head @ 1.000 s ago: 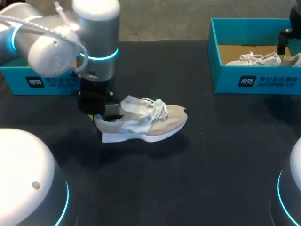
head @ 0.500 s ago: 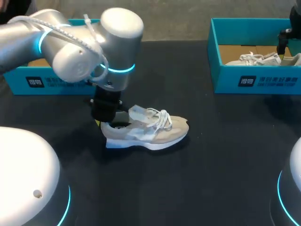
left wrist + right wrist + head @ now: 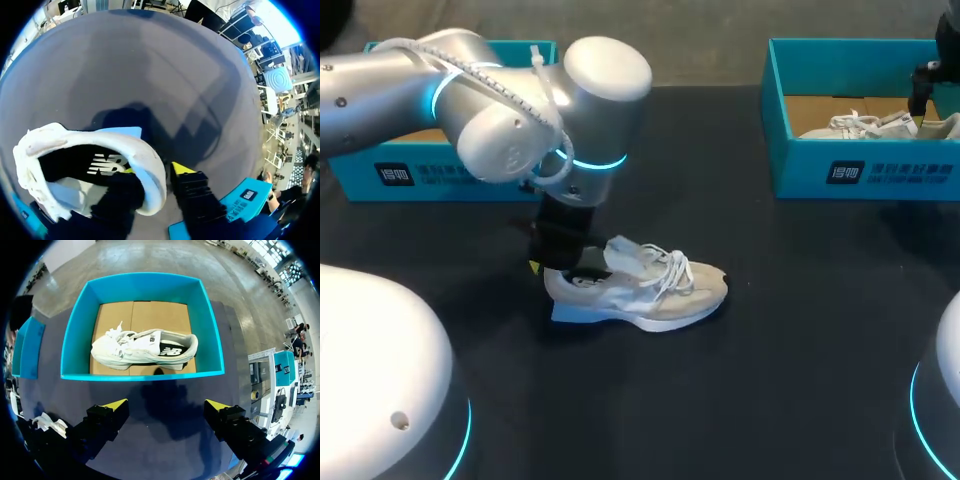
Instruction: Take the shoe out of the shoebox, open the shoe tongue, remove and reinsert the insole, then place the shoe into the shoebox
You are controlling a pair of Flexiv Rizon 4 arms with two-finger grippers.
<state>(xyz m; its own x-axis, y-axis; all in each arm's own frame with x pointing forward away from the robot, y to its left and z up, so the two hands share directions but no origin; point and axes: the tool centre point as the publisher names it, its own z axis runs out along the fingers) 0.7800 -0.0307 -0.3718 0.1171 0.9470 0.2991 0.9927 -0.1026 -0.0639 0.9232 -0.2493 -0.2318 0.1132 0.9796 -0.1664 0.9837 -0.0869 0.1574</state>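
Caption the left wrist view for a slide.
Left claw grips the shoe by its heel collar on the dark table.

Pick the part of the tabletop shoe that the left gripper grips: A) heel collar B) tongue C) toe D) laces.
A: in the left wrist view the left gripper has one finger inside the shoe and one outside, pinching its heel collar.

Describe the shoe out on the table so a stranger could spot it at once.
On the black table, between the left shoebox and the right shoebox, a beige-and-white shoe stands near the middle. The left claw pinches its heel collar. Unlike the other shoe, inside the right shoebox, it sits on bare tabletop.
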